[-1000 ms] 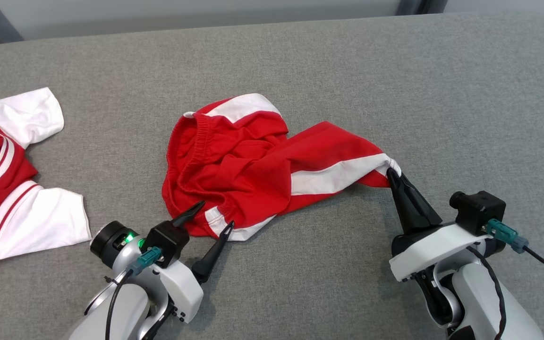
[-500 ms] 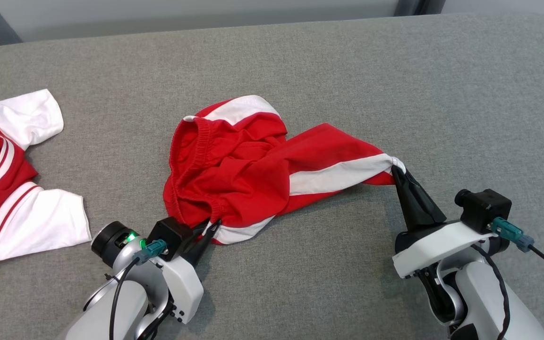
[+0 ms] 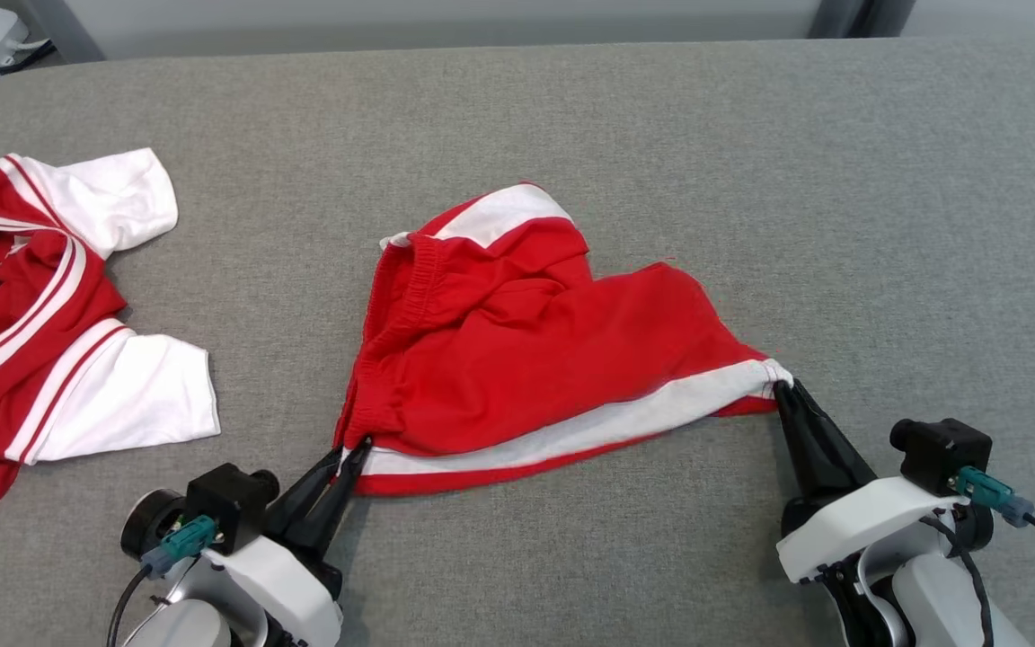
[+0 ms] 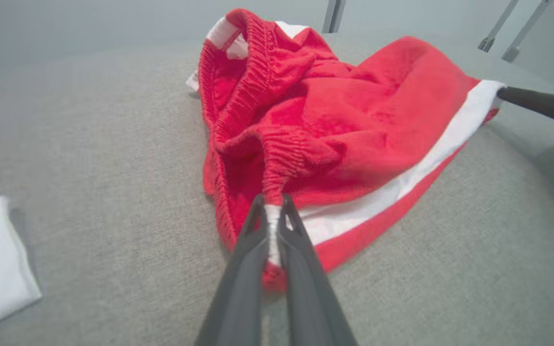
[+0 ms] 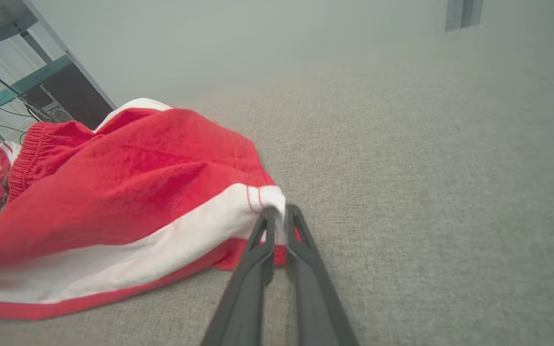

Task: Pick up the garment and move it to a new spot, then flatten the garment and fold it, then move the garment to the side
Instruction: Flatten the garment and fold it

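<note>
Head view: the red shorts (image 3: 526, 350) lie mid-surface on the grey padding (image 3: 751, 135), stretched flatter than before. The left gripper (image 3: 351, 454), gaping a second ago, now pinches the waistband.
Left wrist view: it is clenched on white trim.
Right wrist view: the right gripper (image 5: 277, 214) clamps the hem corner.

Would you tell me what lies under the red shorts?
The red shorts lie on the grey cushion, which shows all round them. Whatever sits directly beneath is covered by the cloth.
</note>
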### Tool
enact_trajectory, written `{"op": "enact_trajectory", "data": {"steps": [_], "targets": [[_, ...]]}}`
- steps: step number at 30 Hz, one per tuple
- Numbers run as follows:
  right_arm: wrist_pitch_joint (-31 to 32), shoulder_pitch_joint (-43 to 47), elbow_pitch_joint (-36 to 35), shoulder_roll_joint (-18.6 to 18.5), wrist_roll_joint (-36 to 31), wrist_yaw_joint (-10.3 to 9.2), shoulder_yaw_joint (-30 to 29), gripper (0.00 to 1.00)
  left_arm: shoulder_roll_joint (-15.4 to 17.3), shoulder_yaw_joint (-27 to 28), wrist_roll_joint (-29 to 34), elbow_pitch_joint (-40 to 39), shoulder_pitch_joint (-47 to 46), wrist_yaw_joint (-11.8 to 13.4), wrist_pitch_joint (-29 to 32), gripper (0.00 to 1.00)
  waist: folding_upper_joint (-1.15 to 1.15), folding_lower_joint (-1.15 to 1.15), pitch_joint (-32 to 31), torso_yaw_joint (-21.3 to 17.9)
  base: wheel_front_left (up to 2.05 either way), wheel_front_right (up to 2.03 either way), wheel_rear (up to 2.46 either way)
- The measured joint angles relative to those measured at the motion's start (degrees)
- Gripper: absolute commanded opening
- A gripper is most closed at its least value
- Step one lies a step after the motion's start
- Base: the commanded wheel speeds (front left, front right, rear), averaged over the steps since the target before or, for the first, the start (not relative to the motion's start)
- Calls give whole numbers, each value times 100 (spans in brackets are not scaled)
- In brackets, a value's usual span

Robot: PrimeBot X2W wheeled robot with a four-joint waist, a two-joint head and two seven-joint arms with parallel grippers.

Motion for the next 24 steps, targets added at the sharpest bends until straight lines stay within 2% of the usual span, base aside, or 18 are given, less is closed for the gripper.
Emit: {"op": "enact_trajectory", "data": {"steps": [13, 14, 15, 16, 17, 18, 24], "targets": [[0, 133, -76, -157, 353, 0, 404, 100, 2, 141, -3, -55, 142, 116, -154, 0, 0, 0, -39, 120, 0, 0, 0], [0, 133, -69, -157, 353, 0, 410, 85, 2, 144, -3, -54, 164, 116, -154, 0, 0, 0, -47, 118, 0, 0, 0], [0, 133, -57, -157, 353, 0, 416, 54, 3, 144, -3, -51, 177, 116, -154, 0, 0, 0, -56, 114, 0, 0, 0], [0, 133, -47, -156, 353, 0, 421, 43, 3, 147, -3, -48, 179, 116, -154, 0, 0, 0, -65, 110, 0, 0, 0], [0, 133, -36, -157, 353, 0, 427, 10, 3, 152, -3, -47, 179, 116, -155, 0, 0, 0, -76, 107, 0, 0, 0], [0, 133, -24, -156, 353, 0, 438, 0, 4, 152, -3, -42, 179, 116, -155, 0, 0, 0, -88, 104, 0, 0, 0], [0, 133, -18, -159, 391, 0, 477, 0, 36, 153, -11, -29, 191, 115, -156, 0, 0, 0, -175, 88, 0, 0, 0]]}}
